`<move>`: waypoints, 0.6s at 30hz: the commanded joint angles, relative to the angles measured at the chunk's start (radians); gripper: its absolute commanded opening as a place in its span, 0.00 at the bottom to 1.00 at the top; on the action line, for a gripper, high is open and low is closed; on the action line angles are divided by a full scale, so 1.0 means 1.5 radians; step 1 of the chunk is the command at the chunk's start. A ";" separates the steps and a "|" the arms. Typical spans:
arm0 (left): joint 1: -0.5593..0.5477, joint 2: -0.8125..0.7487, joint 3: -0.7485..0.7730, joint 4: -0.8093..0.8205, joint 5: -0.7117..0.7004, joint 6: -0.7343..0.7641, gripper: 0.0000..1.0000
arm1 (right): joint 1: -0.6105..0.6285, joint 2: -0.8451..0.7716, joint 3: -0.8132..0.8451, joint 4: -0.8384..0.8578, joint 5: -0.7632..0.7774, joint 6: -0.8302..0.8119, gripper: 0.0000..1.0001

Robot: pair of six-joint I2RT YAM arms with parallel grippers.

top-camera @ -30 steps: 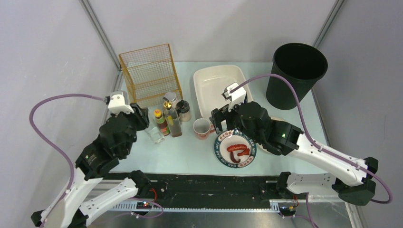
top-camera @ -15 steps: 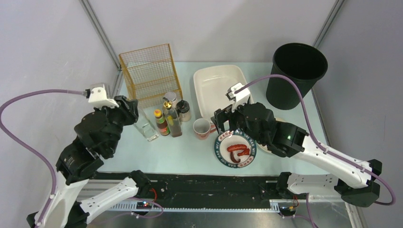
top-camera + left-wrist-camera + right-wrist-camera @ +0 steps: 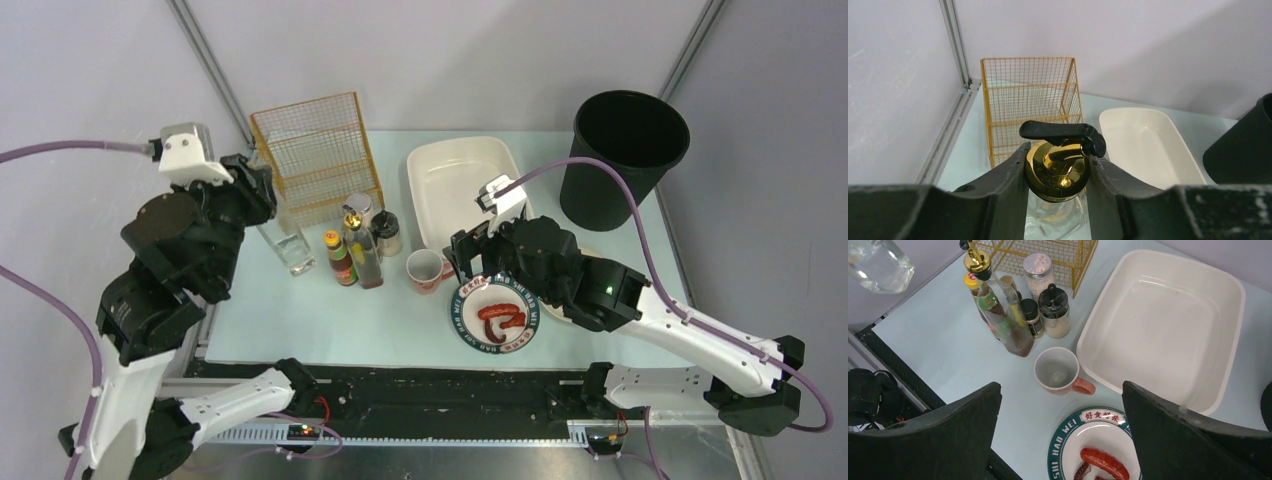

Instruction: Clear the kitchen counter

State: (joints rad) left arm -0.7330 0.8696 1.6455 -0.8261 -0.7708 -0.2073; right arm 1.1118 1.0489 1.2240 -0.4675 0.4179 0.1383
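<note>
Pale table (image 3: 330, 320) carrying, nearest, a sausage plate (image 3: 492, 316), then a mug (image 3: 426, 268) and condiment bottles (image 3: 355, 255); the right claw (image 3: 1060, 390) hangs over plate and mug, jaws wide apart, empty. Farther left, the left claw (image 3: 1057, 162) is clamped on the neck of a glass bottle (image 3: 288, 246), upright and clear of the table, with the wire basket (image 3: 315, 150) directly beyond it, nearer this arm. Since the earlier frame the left arm has risen and swung back, lifting the bottle from beside the condiments; the right barely moved
</note>
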 commanded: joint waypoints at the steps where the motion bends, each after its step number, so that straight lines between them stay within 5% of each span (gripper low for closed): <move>1: -0.001 0.056 0.088 0.075 -0.040 0.057 0.00 | 0.005 -0.008 0.000 0.012 -0.010 0.002 0.95; 9: 0.034 0.151 0.176 0.093 -0.033 0.095 0.00 | 0.006 -0.002 0.000 0.022 -0.024 -0.005 0.95; 18: 0.173 0.262 0.267 0.097 0.116 0.062 0.00 | 0.007 -0.003 0.000 0.014 -0.051 -0.005 0.94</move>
State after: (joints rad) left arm -0.5362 1.2194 1.9354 -0.7906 -0.6979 -0.1135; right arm 1.1156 1.0492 1.2240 -0.4664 0.3729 0.1375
